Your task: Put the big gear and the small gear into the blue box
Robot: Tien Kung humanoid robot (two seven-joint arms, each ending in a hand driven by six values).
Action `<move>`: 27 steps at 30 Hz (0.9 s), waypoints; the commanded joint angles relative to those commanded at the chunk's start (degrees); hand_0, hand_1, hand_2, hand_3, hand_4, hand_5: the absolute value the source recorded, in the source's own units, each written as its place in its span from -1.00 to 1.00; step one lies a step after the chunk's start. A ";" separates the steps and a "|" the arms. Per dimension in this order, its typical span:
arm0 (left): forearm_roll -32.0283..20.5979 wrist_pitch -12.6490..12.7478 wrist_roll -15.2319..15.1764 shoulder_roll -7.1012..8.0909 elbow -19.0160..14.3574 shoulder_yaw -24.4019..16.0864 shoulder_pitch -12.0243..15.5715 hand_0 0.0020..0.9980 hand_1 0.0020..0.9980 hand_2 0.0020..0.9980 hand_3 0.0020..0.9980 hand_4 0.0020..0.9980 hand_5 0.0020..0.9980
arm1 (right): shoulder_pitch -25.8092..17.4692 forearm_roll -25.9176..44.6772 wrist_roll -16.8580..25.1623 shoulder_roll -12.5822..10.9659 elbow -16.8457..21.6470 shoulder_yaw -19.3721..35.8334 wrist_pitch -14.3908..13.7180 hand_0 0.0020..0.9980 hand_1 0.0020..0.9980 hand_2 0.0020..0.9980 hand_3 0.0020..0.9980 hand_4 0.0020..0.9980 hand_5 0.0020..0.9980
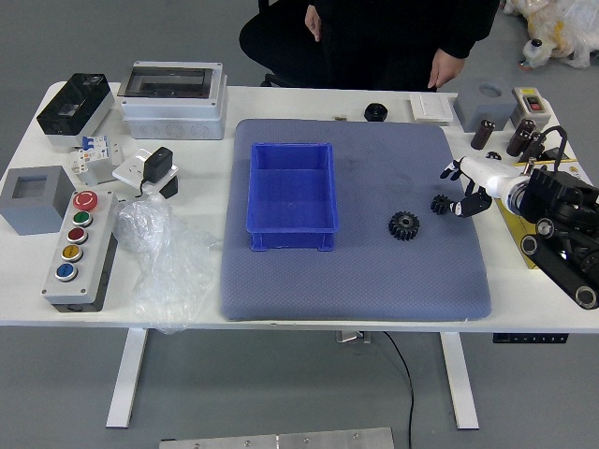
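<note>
Your right hand [452, 190], black with a white back, reaches in low over the right part of the blue-grey mat [360, 290], its fingers parted from the thumb and gripping nothing. The thumb's tip is right by the small black toothed gear [441, 204], though you cannot tell whether they touch. The big black toothed gear [403, 225] lies on the mat too, nearer you and to the left of the small one. Farther left on the mat stands the open blue plastic box [292, 239], with neither gear in it. Across the table [281, 101], a person in black [402, 33] stands with both hands lowered, holding nothing you can see.
</note>
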 joint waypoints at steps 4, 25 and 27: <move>-0.04 0.00 0.01 -0.08 0.00 0.23 -0.01 0.73 0.67 0.67 0.58 0.20 -0.25 | 0.17 0.58 0.25 0.21 -1.01 -0.42 -0.24 0.08 0.11 0.60 0.63 0.29 -0.79; -0.09 0.04 0.00 -0.17 -0.01 0.61 -0.37 0.73 0.67 0.67 0.58 0.20 -0.25 | 2.11 2.43 0.95 2.85 -5.90 -2.52 -1.19 0.09 0.10 0.59 0.61 0.31 -0.82; -0.11 0.04 0.01 -0.19 -0.01 0.63 -0.36 0.73 0.67 0.67 0.58 0.20 -0.25 | 2.24 2.47 0.90 3.05 -6.04 -2.73 -1.17 0.09 0.10 0.59 0.61 0.31 -0.82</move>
